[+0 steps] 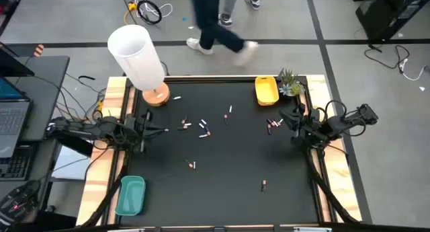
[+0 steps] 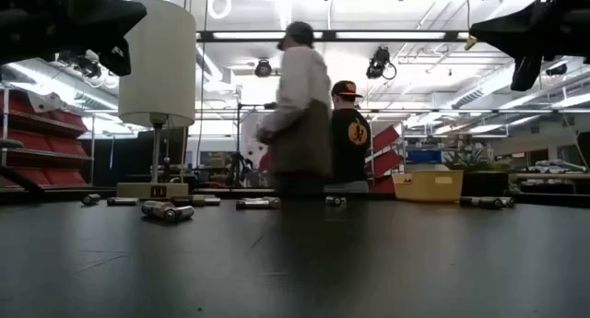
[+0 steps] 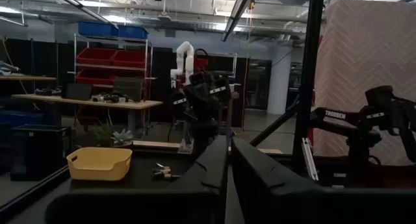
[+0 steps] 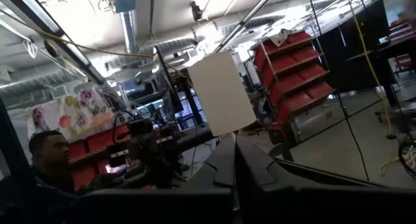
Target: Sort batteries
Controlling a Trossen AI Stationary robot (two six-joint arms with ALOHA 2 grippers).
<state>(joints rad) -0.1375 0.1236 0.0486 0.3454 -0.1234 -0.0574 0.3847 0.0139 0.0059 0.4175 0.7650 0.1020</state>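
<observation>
While my left gripper (image 1: 163, 130) and right gripper (image 1: 294, 118) wait clenched and empty at opposite table edges, the batteries (image 1: 203, 128) lie scattered across the black mat (image 1: 222, 185): light, rigid, prone to rolling, best pinched across the barrel's middle.

Left arm folded at mid-left of the high view, left gripper (image 1: 164, 130) pointing toward frame centre, fingers (image 3: 214, 164) pressed together. Right arm folded at mid-right, right gripper (image 1: 294, 116) aimed inward, fingers (image 4: 224, 162) closed too. Both hang raised above the table, holding nothing.
</observation>
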